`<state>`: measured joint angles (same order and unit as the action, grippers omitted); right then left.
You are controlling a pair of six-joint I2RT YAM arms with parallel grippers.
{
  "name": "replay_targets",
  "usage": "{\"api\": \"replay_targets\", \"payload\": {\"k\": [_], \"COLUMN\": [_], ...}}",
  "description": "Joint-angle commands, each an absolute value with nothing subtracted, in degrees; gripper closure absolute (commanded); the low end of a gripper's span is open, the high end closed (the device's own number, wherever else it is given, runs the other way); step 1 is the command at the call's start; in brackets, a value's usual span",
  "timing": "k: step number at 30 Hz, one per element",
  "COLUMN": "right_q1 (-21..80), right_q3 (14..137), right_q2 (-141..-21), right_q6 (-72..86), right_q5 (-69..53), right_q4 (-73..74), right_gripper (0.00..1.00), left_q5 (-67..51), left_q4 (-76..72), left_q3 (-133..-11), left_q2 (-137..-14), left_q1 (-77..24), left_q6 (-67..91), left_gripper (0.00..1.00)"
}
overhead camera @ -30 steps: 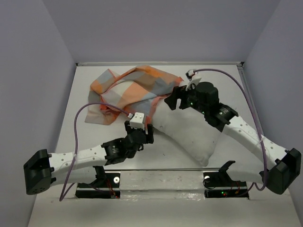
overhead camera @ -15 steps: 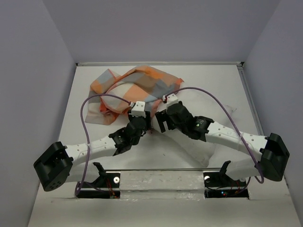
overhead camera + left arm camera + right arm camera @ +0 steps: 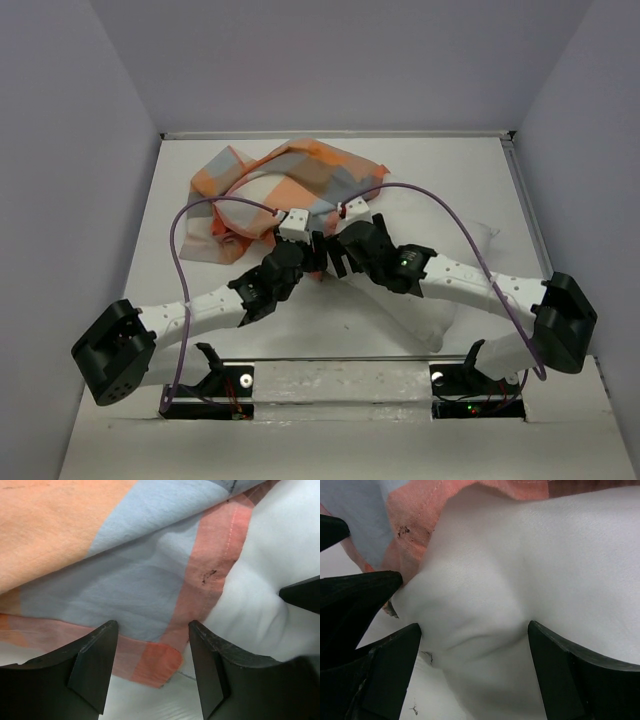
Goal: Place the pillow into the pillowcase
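Observation:
The checked pillowcase [image 3: 290,180] lies bunched at the back left of the table. The white pillow [image 3: 405,312] runs from its mouth toward the front right, mostly under my right arm. Both grippers meet at the mouth. My left gripper [image 3: 152,655] [image 3: 312,252] is open, and an orange hem corner of the pillowcase [image 3: 150,570] lies between its fingers ungripped, with the pillow [image 3: 260,580] just to the right. My right gripper [image 3: 475,650] [image 3: 335,255] is open, its fingers on either side of a bulge of the pillow [image 3: 520,570] beside the pillowcase [image 3: 415,515] hem.
A grey table [image 3: 180,290] is enclosed by lilac walls on the left, back and right. Purple cables [image 3: 180,250] arc over both arms. Two black stands [image 3: 215,385] sit at the near edge. The left gripper's black fingers [image 3: 355,595] crowd the right wrist view.
My right arm has swung from the pillow's far side down and left to the pillowcase mouth. My left gripper has pushed forward to the hem, so the two grippers now nearly touch.

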<state>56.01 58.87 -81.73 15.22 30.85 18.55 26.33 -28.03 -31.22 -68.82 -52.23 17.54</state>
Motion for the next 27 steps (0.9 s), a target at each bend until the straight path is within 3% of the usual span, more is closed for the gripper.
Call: {"api": "replay_targets", "payload": {"k": [1, 8, 10, 11, 14, 19, 21, 23, 24, 25, 26, 27], "right_q1": [55.9, 55.9, 55.9, 55.9, 55.38, 54.06, 52.39, 51.07, 50.28, 50.27, 50.27, 49.75], "right_q3": [58.19, 56.78, 56.34, 56.08, 55.9, 56.6, 56.86, 58.0, 58.53, 58.97, 59.24, 59.33], "right_q2": [-78.84, -77.96, -77.87, -77.96, -78.75, -82.34, -83.58, -85.85, -86.3, -86.4, -85.96, -84.04], "right_q6": [16.52, 16.61, 16.52, 16.61, 16.87, 16.79, 16.53, 16.87, 17.31, 17.49, 17.58, 18.1], "right_q5": [30.86, 30.06, 29.62, 29.01, 28.21, 27.51, 25.94, 23.31, 23.47, 23.64, 23.56, 23.47], "right_q4": [18.11, 16.79, 16.26, 15.56, 14.68, 12.66, 10.13, 8.45, 7.92, 6.61, 5.81, 4.23], "right_gripper": [0.08, 0.08, 0.09, 0.11, 0.14, 0.07, 0.1, 0.3, 0.5, 0.93, 1.0, 1.0], "left_q5": [22.06, 16.52, 18.89, 21.25, 23.73, 23.39, 20.76, 18.56, 17.33, 15.23, 14.34, 13.11], "left_q4": [-31.55, -33.22, -33.22, -33.22, -33.13, -31.91, -31.64, -31.03, -30.94, -30.68, -30.33, -29.63], "left_q3": [-32.17, -34.89, -34.98, -34.81, -33.67, -30.86, -30.41, -30.15, -29.97, -29.8, -29.45, -29.27], "left_q2": [-69.08, -74.0, -74.18, -73.4, -71.29, -64.09, -62.41, -61.61, -61.18, -60.21, -59.77, -58.9], "left_q1": [-51.95, -50.71, -50.63, -50.63, -50.54, -50.54, -50.54, -50.54, -50.54, -50.54, -50.54, -50.54], "left_q6": [16.96, 16.61, 16.52, 16.96, 17.14, 18.71, 19.25, 20.39, 20.65, 21.0, 21.27, 21.36], "left_gripper": [0.31, 0.31, 0.4, 0.52, 0.76, 0.86, 0.92, 0.94, 0.94, 0.94, 0.94, 0.95]}}
